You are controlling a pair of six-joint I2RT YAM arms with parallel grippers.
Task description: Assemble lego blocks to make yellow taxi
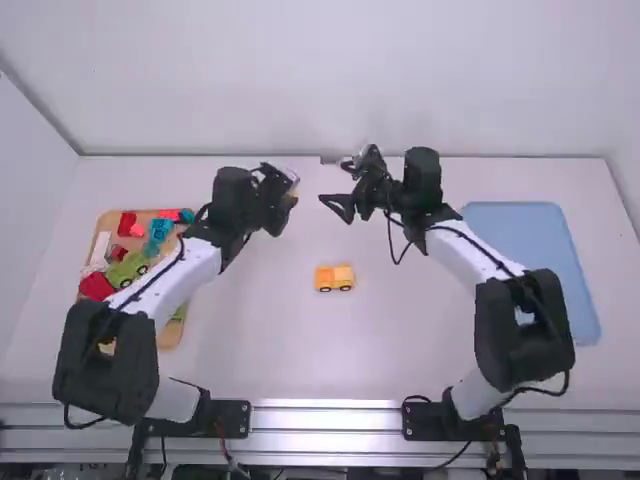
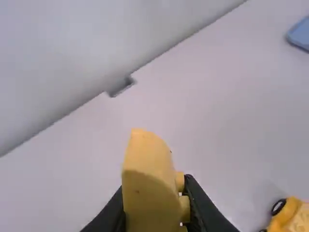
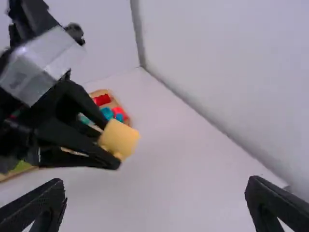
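Note:
In the high view my left gripper (image 1: pixel 283 190) is raised left of the middle, shut on a yellow block (image 1: pixel 293 191). The left wrist view has that curved yellow block (image 2: pixel 148 186) between the fingers of my left gripper (image 2: pixel 153 212), its studs facing sideways. My right gripper (image 1: pixel 341 202) stands open across from it, a gap between the two; in the right wrist view my right gripper (image 3: pixel 155 203) has its fingers wide apart with nothing between them. A yellow car body with black wheels (image 1: pixel 334 278) rests on the table nearer the arms' bases.
At the left, a wooden tray (image 1: pixel 172 333) holds several red, green and teal blocks, partly behind the left arm. A blue tray (image 1: pixel 520 235) lies at the right, partly under the right arm. The back wall (image 1: pixel 320 80) rises beyond the table's far edge.

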